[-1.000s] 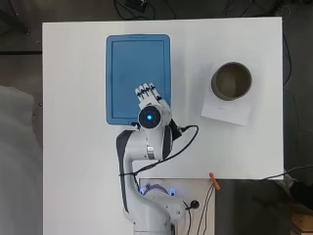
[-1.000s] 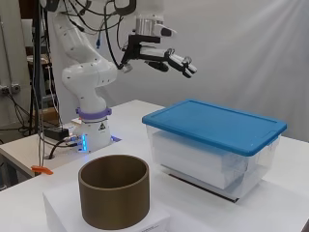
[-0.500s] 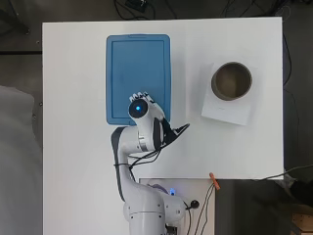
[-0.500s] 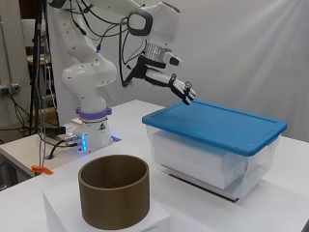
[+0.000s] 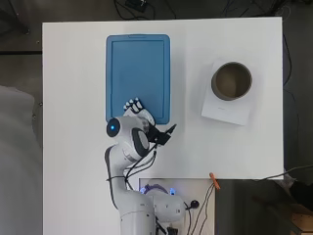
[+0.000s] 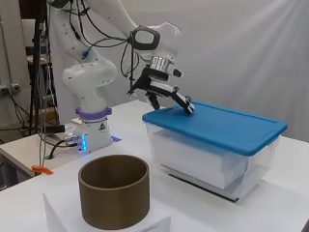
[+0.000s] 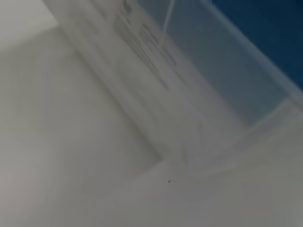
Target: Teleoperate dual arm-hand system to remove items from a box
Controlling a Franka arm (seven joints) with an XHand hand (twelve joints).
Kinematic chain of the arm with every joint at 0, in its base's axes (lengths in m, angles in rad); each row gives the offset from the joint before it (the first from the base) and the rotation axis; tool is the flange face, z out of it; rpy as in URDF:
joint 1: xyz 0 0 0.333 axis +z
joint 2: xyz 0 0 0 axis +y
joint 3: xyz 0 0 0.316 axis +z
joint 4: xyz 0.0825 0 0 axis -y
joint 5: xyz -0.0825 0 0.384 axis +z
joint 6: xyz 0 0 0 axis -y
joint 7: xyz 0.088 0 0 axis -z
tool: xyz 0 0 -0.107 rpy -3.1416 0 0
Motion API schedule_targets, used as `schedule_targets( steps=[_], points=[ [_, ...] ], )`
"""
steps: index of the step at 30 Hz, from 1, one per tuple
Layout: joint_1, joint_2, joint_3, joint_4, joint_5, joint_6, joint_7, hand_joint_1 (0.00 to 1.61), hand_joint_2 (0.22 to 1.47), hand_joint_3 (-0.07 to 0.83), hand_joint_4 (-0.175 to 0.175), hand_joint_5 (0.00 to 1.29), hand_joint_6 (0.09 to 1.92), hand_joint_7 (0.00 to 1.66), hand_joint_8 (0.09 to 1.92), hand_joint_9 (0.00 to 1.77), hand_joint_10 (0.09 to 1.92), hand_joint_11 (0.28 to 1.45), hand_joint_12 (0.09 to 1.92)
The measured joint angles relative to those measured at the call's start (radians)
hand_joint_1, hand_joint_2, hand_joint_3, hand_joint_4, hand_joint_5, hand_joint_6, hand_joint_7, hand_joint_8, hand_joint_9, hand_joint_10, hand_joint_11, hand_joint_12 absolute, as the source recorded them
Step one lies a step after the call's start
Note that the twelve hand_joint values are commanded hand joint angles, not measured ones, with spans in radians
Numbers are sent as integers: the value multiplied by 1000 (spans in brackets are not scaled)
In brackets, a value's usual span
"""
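A clear plastic box (image 6: pixel 207 162) with a blue lid (image 5: pixel 138 73) (image 6: pixel 219 124) stands on the white table. Whitish contents show dimly through its wall. My black and white hand (image 5: pixel 139 111) (image 6: pixel 169 95) is open, fingers straight and slanting down, their tips resting on or just above the lid's near end. The wrist view shows the box's clear wall (image 7: pixel 189 113) and a strip of the blue lid (image 7: pixel 265 33) very close and blurred.
A brown cylindrical container (image 5: pixel 231 81) (image 6: pixel 114 195) stands on a white block (image 5: pixel 227 106) at the table's right side. An orange object (image 5: pixel 214 180) lies at the near table edge. Cables run beside the arm's base.
The arm has swung down and toward the box. The hand has dropped from well above the table to the near end of the blue lid.
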Motion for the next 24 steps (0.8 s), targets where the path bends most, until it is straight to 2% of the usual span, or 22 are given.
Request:
schedule_targets(
  steps=[2, 3, 4, 5, 6, 7, 8, 9, 10, 11, 12, 14, 15, 16, 17, 19, 20, 21, 22, 24],
  points=[
    [-3, 56, 18, 24, -30, 8, 52, 362, 814, 30, -27, 124, 87, 106, 87, 226, 87, 370, 87],
    [-4, 86, 22, 40, -43, 10, 91, 446, 851, 28, -32, 148, 87, 163, 87, 303, 87, 395, 87],
    [-5, 108, 25, 56, -49, 12, 122, 783, 972, 23, -84, 377, 459, 382, 471, 546, 414, 552, 87],
    [-6, 121, 25, 69, -54, 17, 141, 886, 1095, 15, -16, 530, 894, 464, 1074, 629, 994, 618, 471],
    [-3, 123, 20, 75, -59, 32, 149, 895, 1183, 11, 64, 600, 1194, 486, 1483, 647, 1421, 608, 847],
    [-1, 119, 3, 72, -61, 69, 146, 958, 1254, 13, 54, 622, 1352, 513, 1659, 633, 1665, 577, 1044],
    [-1, 111, -20, 61, -50, 117, 132, 1017, 1291, 9, 21, 629, 1402, 555, 1720, 622, 1761, 553, 1128],
    [0, 108, -38, 50, -36, 161, 118, 1064, 1302, 5, -20, 635, 1390, 604, 1723, 626, 1740, 543, 1123],
    [1, 105, -51, 40, -24, 204, 108, 1163, 1293, 2, -78, 629, 1354, 621, 1706, 672, 1666, 544, 1079],
    [3, 103, -56, 36, -13, 236, 99, 1234, 1283, 0, -117, 628, 1324, 628, 1687, 710, 1607, 550, 1048],
    [5, 99, -54, 42, -1, 250, 90, 1272, 1278, 1, -131, 625, 1318, 625, 1677, 729, 1582, 556, 1046],
    [10, 81, -46, 75, 23, 212, 73, 1286, 1289, 5, -108, 591, 1409, 594, 1695, 728, 1565, 561, 1070],
    [13, 68, -40, 100, 40, 164, 57, 1211, 1309, 6, -75, 581, 1451, 603, 1714, 712, 1605, 564, 1119],
    [17, 45, -31, 135, 53, 110, 39, 1149, 1329, 5, -57, 566, 1484, 610, 1738, 701, 1656, 566, 1186],
    [19, 25, -25, 161, 56, 76, 34, 1113, 1345, 5, -56, 555, 1500, 609, 1770, 706, 1723, 573, 1273],
    [22, -11, -17, 208, 68, 35, 32, 1103, 1369, 3, -134, 519, 1599, 569, 1747, 730, 1856, 596, 1453],
    [23, -17, -12, 234, 75, 18, 33, 1103, 1374, 2, -154, 510, 1626, 557, 1739, 734, 1888, 596, 1495],
    [24, -19, -8, 268, 80, -1, 33, 1174, 1360, -1, -165, 487, 1549, 556, 1751, 736, 1826, 581, 1482],
    [27, -24, -9, 294, 77, -7, 30, 1176, 1350, -1, -171, 489, 1514, 612, 1742, 780, 1775, 585, 1469],
    [33, -46, -42, 307, 3, 78, 40, 1120, 1354, 3, -110, 474, 1586, 668, 1709, 812, 1775, 599, 1486]
  ],
)
